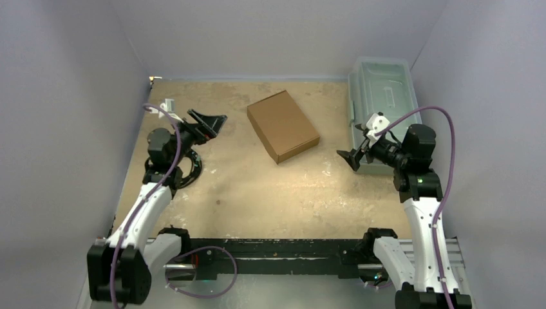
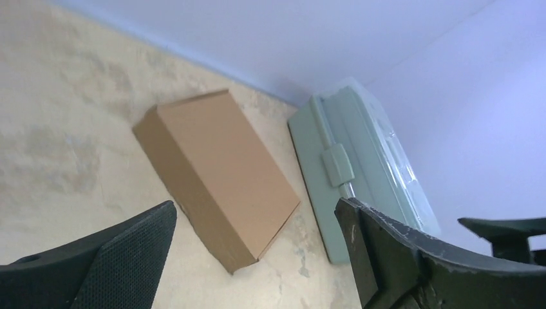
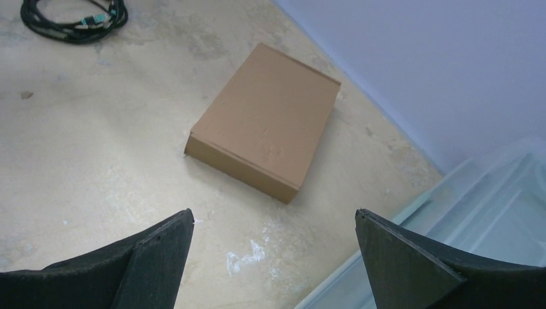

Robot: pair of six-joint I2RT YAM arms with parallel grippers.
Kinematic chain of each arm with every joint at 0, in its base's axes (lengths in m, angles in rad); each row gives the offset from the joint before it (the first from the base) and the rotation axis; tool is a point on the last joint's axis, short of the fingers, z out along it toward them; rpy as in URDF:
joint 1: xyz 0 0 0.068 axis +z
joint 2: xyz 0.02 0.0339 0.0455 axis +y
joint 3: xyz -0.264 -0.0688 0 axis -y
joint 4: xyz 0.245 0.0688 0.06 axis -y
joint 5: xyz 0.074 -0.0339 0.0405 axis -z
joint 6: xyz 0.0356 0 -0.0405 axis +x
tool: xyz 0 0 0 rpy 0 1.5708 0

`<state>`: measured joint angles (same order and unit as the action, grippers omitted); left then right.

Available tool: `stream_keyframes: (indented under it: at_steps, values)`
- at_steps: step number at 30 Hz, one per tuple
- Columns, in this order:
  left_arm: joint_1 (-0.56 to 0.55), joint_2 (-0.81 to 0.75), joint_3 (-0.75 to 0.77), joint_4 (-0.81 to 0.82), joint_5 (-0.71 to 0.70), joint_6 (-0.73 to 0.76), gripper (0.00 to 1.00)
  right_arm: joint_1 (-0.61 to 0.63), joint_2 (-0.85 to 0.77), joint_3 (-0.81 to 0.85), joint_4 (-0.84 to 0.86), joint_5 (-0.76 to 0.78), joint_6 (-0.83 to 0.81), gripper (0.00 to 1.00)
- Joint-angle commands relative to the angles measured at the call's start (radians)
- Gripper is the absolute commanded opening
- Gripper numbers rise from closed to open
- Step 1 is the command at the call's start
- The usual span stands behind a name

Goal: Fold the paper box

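The box [image 1: 283,125] is seen closed, lying near the far edge of the counter [image 1: 257,193], midway along it. The left gripper [image 1: 209,123] and right gripper [image 1: 353,158] are held spread, empty, apart from it. Folding is judged complete; only a check of the lid's seating is called for.

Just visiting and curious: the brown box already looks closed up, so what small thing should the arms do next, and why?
Probably just draw both arms back and leave it: the paper box lies closed on the table, no flap visibly sticking out, and the left gripper and right gripper sit clear of it, jaws open.
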<state>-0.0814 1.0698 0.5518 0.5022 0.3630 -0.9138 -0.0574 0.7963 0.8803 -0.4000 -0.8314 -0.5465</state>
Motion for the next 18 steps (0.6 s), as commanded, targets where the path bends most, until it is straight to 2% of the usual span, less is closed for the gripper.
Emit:
stream_keyframes:
  at_steps: [1,5,9,14,18]
  values:
    - [0.011,-0.198,0.21,-0.596,-0.072,0.342,1.0,-0.007,-0.022,0.161,-0.104,0.066,0.061,0.99]
    - [0.011,-0.274,0.337,-0.79,-0.066,0.427,0.99,-0.011,-0.045,0.231,-0.156,0.095,0.14,0.99]
    - [0.011,-0.313,0.36,-0.819,0.021,0.408,0.99,-0.042,-0.094,0.245,-0.176,0.072,0.189,0.99]
    - [0.009,-0.333,0.364,-0.852,0.03,0.414,0.99,-0.076,-0.134,0.247,-0.171,0.038,0.242,0.99]
    - [0.009,-0.339,0.374,-0.879,0.034,0.415,0.99,-0.092,-0.165,0.225,-0.117,0.082,0.342,0.99]
